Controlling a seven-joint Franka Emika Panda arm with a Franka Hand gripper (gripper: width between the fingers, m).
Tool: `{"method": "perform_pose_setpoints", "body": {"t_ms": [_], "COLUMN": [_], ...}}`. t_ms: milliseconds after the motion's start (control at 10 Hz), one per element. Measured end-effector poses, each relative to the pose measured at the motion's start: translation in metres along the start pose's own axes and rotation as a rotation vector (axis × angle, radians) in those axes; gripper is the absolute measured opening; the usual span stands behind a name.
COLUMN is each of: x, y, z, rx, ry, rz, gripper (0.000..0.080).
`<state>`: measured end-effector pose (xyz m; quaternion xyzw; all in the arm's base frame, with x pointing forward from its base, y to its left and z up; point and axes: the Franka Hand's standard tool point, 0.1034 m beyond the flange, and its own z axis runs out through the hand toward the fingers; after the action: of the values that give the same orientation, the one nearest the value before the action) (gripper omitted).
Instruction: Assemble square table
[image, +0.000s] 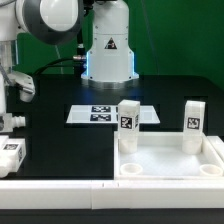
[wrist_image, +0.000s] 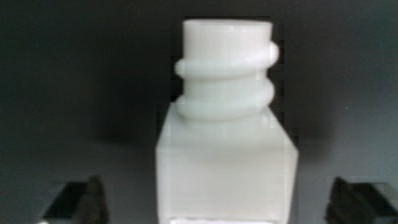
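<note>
The white square table top (image: 168, 172) lies at the exterior view's right, with two white tagged legs standing upright in its far corners, one (image: 128, 126) and the other (image: 193, 122). Another tagged leg (image: 9, 156) lies on the black table at the far left. My gripper (image: 11, 121) hangs right over another leg, just behind it. In the wrist view this leg (wrist_image: 222, 130) lies lengthwise between my dark fingers (wrist_image: 75, 200), with a gap on each side. The gripper (wrist_image: 221, 206) is open and holds nothing. All four legs are in view.
The marker board (image: 110, 114) lies flat in the middle, in front of the arm's white base (image: 108, 50). A long white bar (image: 60, 186) runs along the near edge of the table, left of the table top.
</note>
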<state>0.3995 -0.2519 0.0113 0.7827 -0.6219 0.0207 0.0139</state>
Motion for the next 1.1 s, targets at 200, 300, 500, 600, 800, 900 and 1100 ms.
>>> {"method": "perform_pose_setpoints", "body": {"t_ms": [200,300,500,600,800,900,1100], "x": [0.0,-0.007,-0.047,-0.076,-0.082,-0.082,-0.085], "y": [0.0,-0.005,-0.036,-0.052,-0.055,-0.055,-0.056], "z": [0.001,-0.001,-0.013,-0.019,-0.019,-0.019,-0.02], "rx": [-0.001,0.0,0.012,-0.002,-0.02,-0.02,-0.022], "ry": [0.0,-0.007,-0.019,-0.033,-0.003,-0.004,0.005], "rz": [-0.001,-0.005,-0.127,-0.21,-0.371,-0.416,-0.559], "gripper": [0.0456,0.028,0.0281,0.0281,0.0281,0.0281,0.0282]}}
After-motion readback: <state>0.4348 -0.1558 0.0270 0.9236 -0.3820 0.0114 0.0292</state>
